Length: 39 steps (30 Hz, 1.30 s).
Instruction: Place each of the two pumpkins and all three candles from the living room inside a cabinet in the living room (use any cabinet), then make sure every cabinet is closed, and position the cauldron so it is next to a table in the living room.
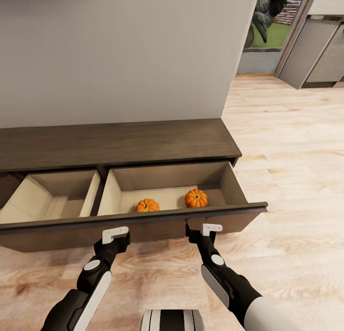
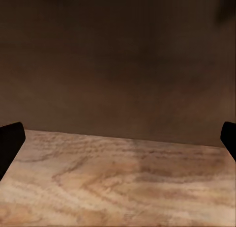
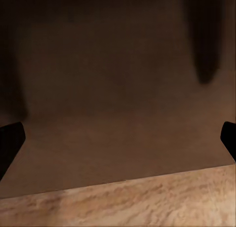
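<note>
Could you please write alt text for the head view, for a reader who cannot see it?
A low dark-brown cabinet against a grey wall has both drawers pulled open; two orange pumpkins sit in the right one. The left gripper and right gripper are at the drawer fronts, above a wood floor.

The cabinet (image 1: pixel 114 142) stands on the wood floor (image 1: pixel 286 178), two pumpkins (image 1: pixel 147 206) (image 1: pixel 196 197) in its open right drawer (image 1: pixel 167 185).
</note>
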Motion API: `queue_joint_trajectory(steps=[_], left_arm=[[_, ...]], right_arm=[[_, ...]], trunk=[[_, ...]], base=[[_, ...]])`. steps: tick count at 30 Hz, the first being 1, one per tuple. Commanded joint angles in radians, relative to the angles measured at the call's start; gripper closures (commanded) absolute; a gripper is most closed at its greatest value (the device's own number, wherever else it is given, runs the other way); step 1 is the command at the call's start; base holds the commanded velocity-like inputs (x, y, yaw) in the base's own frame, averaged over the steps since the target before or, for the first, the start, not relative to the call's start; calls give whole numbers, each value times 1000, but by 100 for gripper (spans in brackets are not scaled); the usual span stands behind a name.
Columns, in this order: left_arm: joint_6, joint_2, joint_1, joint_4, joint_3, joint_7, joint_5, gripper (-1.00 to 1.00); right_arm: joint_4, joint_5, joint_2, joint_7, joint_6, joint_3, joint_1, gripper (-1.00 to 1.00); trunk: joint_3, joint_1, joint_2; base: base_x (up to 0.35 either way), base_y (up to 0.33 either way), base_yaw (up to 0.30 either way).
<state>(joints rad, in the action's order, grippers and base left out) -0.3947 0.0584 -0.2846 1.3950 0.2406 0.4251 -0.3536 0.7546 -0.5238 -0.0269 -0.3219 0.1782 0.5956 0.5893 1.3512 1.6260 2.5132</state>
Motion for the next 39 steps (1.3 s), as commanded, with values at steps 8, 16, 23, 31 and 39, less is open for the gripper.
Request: queue_joint_trajectory(steps=[8,16,23,31,39], left_arm=[[-2,0,-1,1,3,10,-8,-100],[-3,0,-1,1,3,9,-8,-100],[-2,0,-1,1,3,9,-8,-100],[-3,0,-1,1,3,9,-8,-100],[-2,0,-1,1,3,9,-8,-100]], right_arm=[[0,-7,2,-5,15,6,2,-100],[0,-7,5,-4,15,6,1,-100],[0,-6,5,-4,15,6,1,-100],[0,-5,5,-3,15,6,2,-100],[0,-5,7,-3,16,6,2,-100]], trunk=[[1,0,0],[1,0,0],[1,0,0],[1,0,0],[1,0,0]], base=[[101,39,0],[221,4,0],[277,0,0],[277,0,0],[277,0,0]])
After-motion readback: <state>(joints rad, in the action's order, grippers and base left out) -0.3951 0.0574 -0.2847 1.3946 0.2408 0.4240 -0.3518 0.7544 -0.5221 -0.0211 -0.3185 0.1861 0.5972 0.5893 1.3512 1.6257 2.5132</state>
